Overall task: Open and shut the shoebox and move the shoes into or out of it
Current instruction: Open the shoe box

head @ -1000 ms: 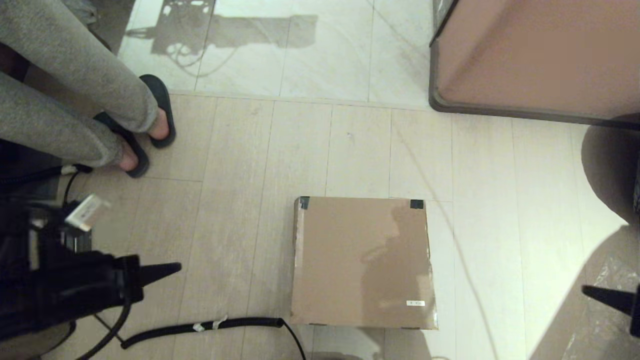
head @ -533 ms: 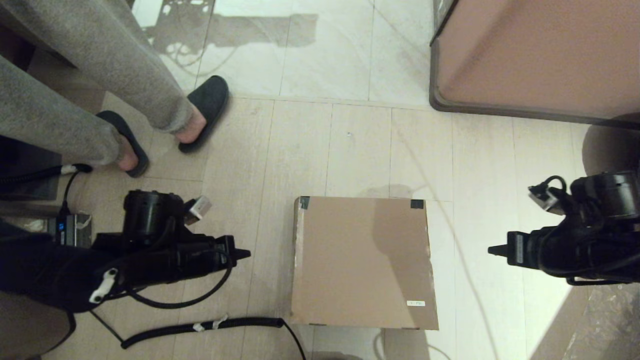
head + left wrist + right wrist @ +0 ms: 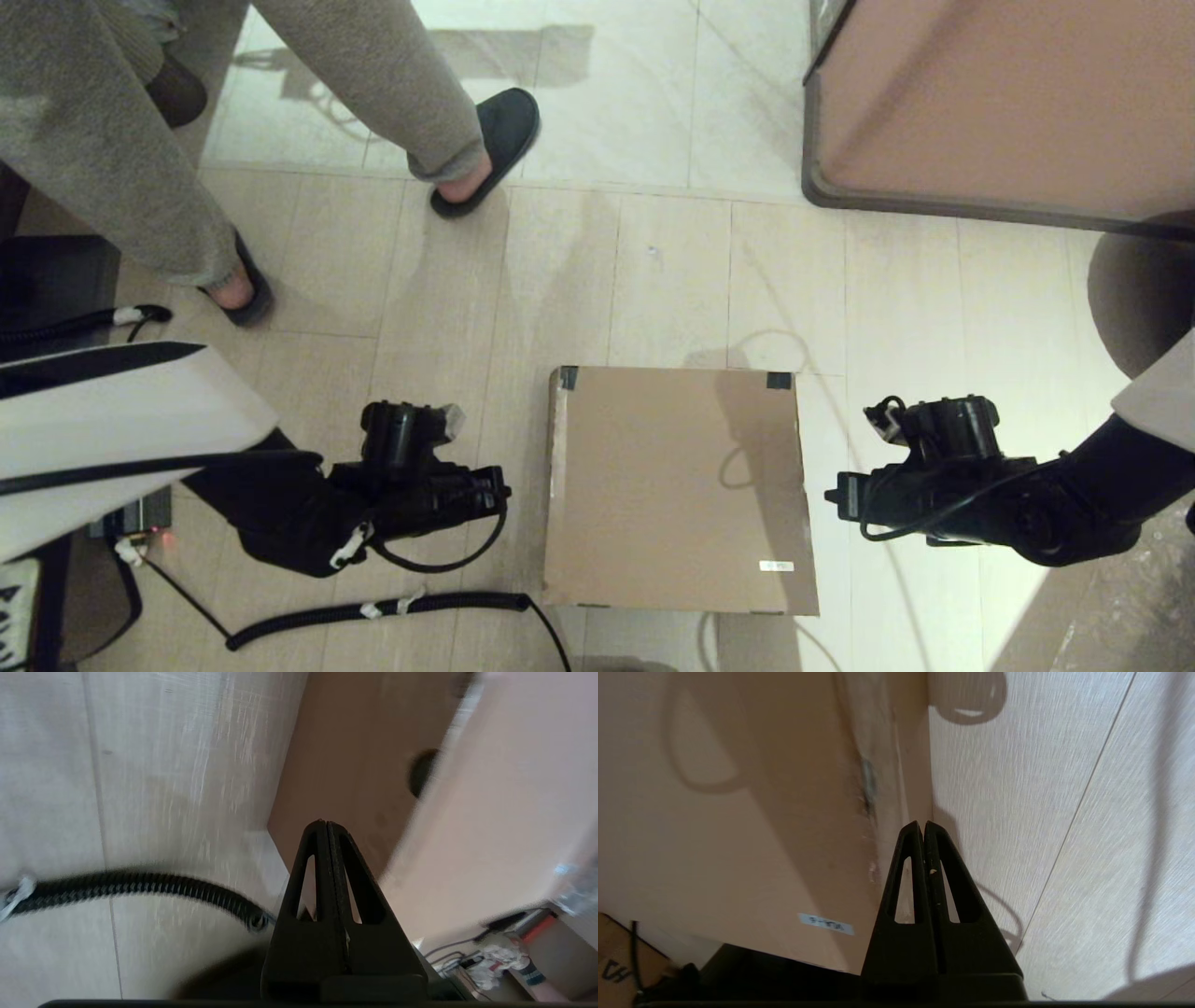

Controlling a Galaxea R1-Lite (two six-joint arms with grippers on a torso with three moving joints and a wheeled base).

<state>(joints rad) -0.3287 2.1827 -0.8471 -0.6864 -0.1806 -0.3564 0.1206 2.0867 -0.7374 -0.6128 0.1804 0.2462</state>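
The shoebox is sitting shut on the pale wood-look floor, its square brown lid lying flat, black tape bits at the two far corners and a small white label near the robot's side. No shoes are showing; presumably they are lying inside. The left gripper is hanging just beside the box's left wall, and the right gripper is hanging just beside the right wall; neither is touching cardboard. In both wrist views the fingers are pressed together, holding nothing.

The step in hand appears to be opening the lid. To do it well, each arm should be slipping a closed fingertip under the lid's lip near the robot-side corners, since the tape suggests the hinge is running along the far edge, and lifting evenly so the box is not sliding or twisting.

A coiled black cable is lying on the floor by the left arm, and a person in dark slippers is standing beyond.
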